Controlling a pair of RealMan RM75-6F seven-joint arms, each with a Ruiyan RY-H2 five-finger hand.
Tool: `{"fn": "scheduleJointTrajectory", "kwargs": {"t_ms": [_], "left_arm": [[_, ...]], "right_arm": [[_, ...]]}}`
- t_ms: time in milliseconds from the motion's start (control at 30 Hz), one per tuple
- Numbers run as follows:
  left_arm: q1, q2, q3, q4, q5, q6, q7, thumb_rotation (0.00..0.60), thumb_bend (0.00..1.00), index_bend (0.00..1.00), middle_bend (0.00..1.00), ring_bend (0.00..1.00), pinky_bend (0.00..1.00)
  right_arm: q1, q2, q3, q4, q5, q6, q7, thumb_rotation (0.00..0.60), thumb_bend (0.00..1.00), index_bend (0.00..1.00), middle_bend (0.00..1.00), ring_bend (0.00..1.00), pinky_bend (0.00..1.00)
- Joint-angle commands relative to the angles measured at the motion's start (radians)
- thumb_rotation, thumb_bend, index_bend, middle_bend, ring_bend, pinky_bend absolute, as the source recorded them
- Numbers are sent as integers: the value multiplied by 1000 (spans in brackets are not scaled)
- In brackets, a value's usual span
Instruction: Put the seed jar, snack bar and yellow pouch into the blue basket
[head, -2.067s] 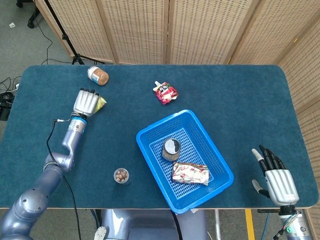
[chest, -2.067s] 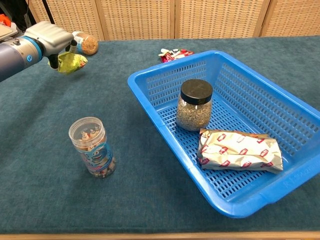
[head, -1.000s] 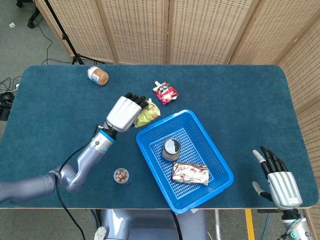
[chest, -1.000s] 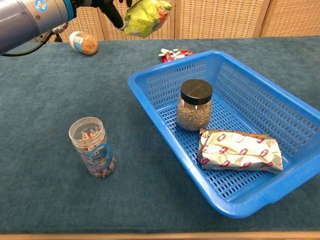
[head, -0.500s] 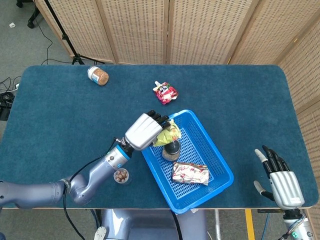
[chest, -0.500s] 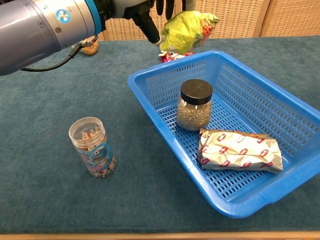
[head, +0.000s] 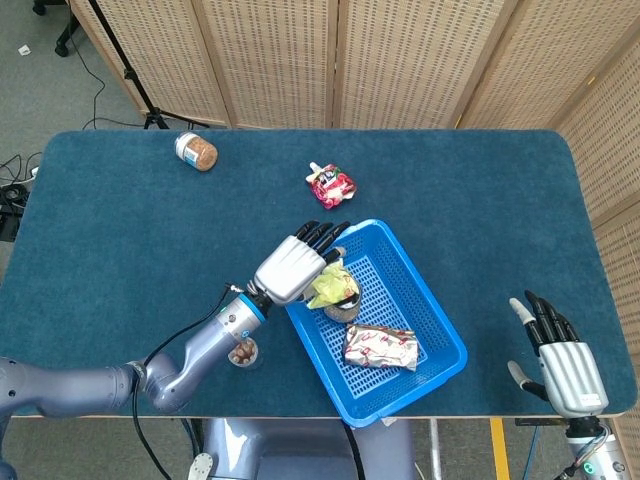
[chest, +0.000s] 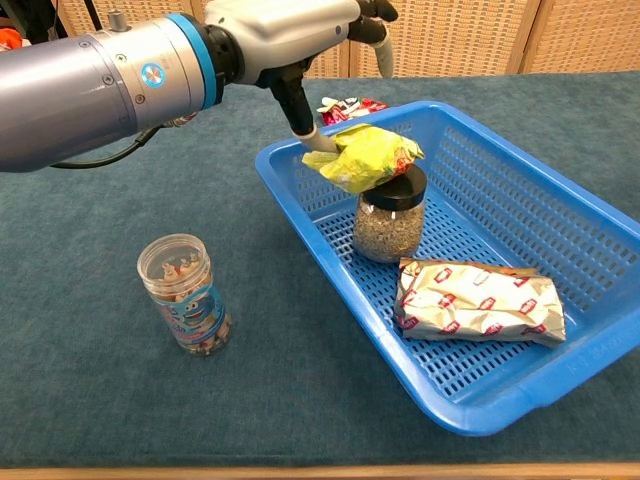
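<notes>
The blue basket (head: 395, 270) (chest: 500, 200) holds the seed jar (head: 349, 302) (chest: 388, 225) upright and the silver snack bar (head: 380, 347) (chest: 478, 300) lying flat beside it. The yellow pouch (head: 328, 287) (chest: 365, 157) lies on the jar's black lid. My left hand (head: 295, 262) (chest: 290, 25) hovers over the basket's back-left rim, fingers spread, thumb tip by the pouch's left end. My right hand (head: 560, 360) is open near the table's front right corner, seen only in the head view.
A clear tub of snacks (head: 242, 351) (chest: 186, 295) stands left of the basket, under my left forearm. A red pouch (head: 330, 184) (chest: 350, 105) lies behind the basket. A brown-filled jar (head: 197, 152) lies at the far left. Wicker screens stand behind the table.
My left hand lifted the yellow pouch from the table's left side over the basket and spread its fingers; the pouch now rests on the seed jar's lid. The right hand stayed put.
</notes>
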Motion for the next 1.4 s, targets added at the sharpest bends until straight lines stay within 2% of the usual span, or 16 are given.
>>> {"fn": "scheduleJointTrajectory", "kwargs": {"t_ms": [33, 433, 567, 700, 767, 900, 1067, 1167, 1267, 1400], "left_arm": [[-2, 1, -1, -2, -30, -7, 28, 600, 124, 189, 0, 67, 127], [26, 40, -11, -6, -82, 26, 34, 600, 121, 187, 0, 67, 116], [51, 98, -17, -32, -122, 24, 13, 600, 121, 174, 0, 51, 100], [76, 172, 1, -78, -153, 23, 38, 600, 104, 104, 0, 1, 35], [96, 213, 22, -91, -157, 41, 69, 600, 94, 94, 0, 0, 11], [143, 296, 67, -137, -209, 82, 151, 600, 81, 6, 0, 0, 0], [232, 366, 111, -204, -198, 169, 126, 600, 89, 0, 0, 0, 0], [360, 419, 169, -286, -109, 308, 37, 600, 101, 0, 0, 0, 0], [447, 440, 219, -299, -13, 404, -12, 600, 105, 0, 0, 0, 0], [542, 445, 266, -297, 59, 500, -37, 600, 112, 0, 0, 0, 0]], "right_arm": [[0, -1, 0, 0, 1, -1, -1, 600, 311, 65, 0, 0, 167], [0, -1, 0, 1, 2, -2, -5, 600, 311, 65, 0, 0, 167], [-1, -1, 0, -1, 2, -2, -9, 600, 311, 65, 0, 0, 167], [-3, -1, -1, -4, -2, 1, -14, 600, 311, 65, 0, 0, 167], [-3, -4, -2, -4, -3, 1, -20, 600, 311, 65, 0, 0, 167], [-2, -8, -7, -7, -9, -5, -40, 600, 311, 65, 0, 0, 167], [1, -15, -11, -6, -10, -16, -57, 600, 308, 65, 0, 0, 167], [4, -22, -7, 3, -7, -17, -65, 600, 311, 65, 0, 0, 167], [5, -27, -5, 7, -4, -20, -74, 600, 309, 65, 0, 0, 167], [7, -35, -8, 8, -10, -23, -92, 600, 311, 65, 0, 0, 167]]}}
